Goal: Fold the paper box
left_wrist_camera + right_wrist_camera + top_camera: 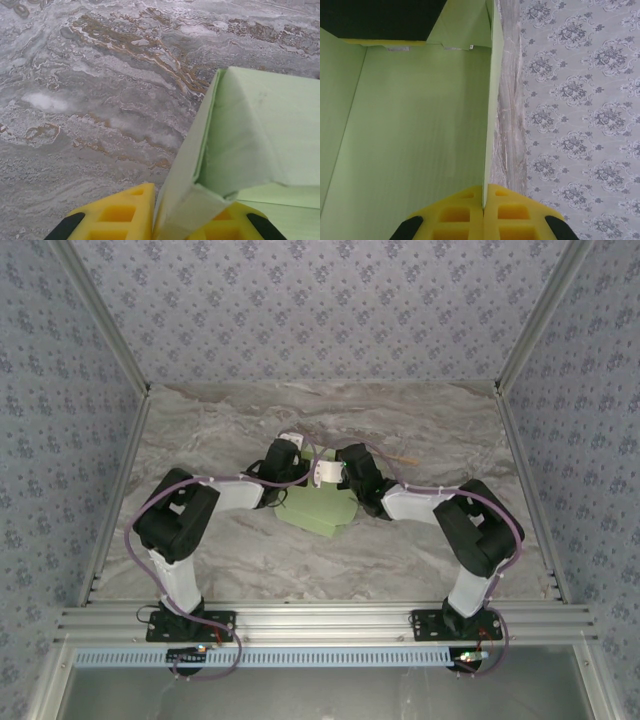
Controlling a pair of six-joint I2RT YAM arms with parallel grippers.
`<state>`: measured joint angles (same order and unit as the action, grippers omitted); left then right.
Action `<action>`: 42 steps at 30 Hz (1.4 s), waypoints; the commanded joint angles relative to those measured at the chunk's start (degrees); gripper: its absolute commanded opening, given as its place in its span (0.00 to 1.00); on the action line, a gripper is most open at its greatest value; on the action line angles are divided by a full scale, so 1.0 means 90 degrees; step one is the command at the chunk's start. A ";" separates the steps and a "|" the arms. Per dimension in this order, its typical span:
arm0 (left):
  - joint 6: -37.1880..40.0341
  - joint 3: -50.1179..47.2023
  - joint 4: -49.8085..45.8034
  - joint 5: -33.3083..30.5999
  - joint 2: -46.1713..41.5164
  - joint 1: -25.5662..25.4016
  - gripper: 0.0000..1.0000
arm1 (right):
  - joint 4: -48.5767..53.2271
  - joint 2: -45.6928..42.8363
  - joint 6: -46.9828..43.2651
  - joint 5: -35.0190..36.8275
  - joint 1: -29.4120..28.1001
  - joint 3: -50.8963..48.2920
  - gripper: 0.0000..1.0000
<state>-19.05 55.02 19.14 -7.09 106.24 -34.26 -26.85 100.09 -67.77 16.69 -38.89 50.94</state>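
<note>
At left, we see the left tool (185, 205) clenched on an upright corner of the pale green box (320, 510), its yellow fingers (115, 215) on either side of the wall. The box lies at the middle of the marbled surface (430, 425), between the two arms, partly folded, with flat panels spread toward the near edge. At right, the right tool (483, 192) is clamped on the edge of another raised wall, its tips pressed together on the thin card.
</note>
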 commanded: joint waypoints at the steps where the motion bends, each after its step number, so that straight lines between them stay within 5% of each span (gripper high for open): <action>1: -0.0478 0.0227 -0.0181 -0.0842 0.0054 0.0173 0.17 | 0.0612 0.0189 0.0097 -0.0128 -0.0130 -0.0175 0.00; 9: -0.0594 0.0252 -0.0012 -0.0645 0.0131 0.0143 0.19 | 0.0572 0.0210 0.0110 -0.0073 -0.0141 -0.0163 0.00; 22: -0.0205 -0.0127 0.0446 0.0275 -0.0333 0.0136 0.39 | 0.0630 0.0112 0.0148 0.0069 -0.0020 -0.0047 0.00; 42: 0.0271 -0.0535 0.0544 0.1713 -0.0728 0.0373 0.45 | 0.0718 -0.0027 0.0157 0.0118 0.0034 0.0030 0.00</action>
<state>-18.48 51.35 22.98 5.45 101.62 -31.88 -24.18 100.49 -66.59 17.39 -38.85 50.94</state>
